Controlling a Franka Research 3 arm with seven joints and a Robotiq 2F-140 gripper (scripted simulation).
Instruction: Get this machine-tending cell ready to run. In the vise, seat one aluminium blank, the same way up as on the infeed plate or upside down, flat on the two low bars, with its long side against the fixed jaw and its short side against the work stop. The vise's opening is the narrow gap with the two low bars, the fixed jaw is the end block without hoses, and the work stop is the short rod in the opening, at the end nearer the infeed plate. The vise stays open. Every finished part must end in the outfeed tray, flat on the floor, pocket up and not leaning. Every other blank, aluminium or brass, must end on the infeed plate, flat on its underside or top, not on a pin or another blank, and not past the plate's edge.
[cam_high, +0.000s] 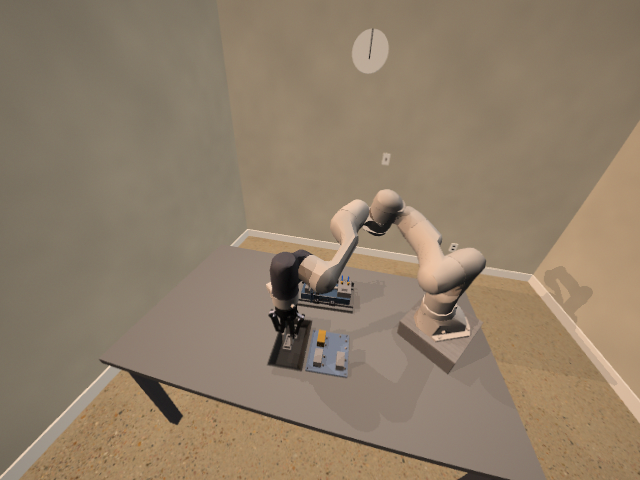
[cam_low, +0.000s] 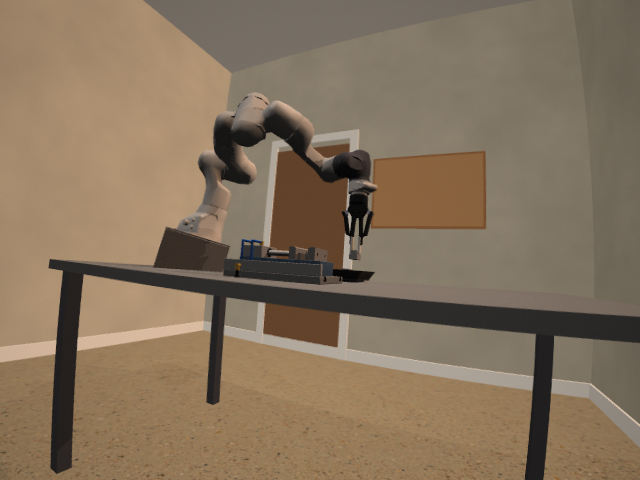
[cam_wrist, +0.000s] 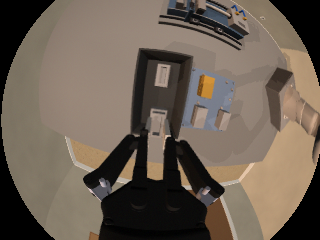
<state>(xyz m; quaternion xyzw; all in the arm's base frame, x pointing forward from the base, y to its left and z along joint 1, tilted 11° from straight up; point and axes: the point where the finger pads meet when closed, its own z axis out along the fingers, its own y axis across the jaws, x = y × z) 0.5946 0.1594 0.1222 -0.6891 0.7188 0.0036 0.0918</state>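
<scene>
While the pincer (cam_wrist: 158, 135) hung clenched on a part (cam_wrist: 156, 122), the tray (cam_wrist: 143, 87) lay straight below it; another part (cam_wrist: 162, 75) sat farther along.

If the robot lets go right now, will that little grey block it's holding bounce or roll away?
Probably not. The grey block looks boxy with flat sides, so it should not roll. It hangs upright in the gripper above the dark tray, so it may tip onto a side as it lands. It looks like solid metal: stiff, probably heavy for its size.
</scene>
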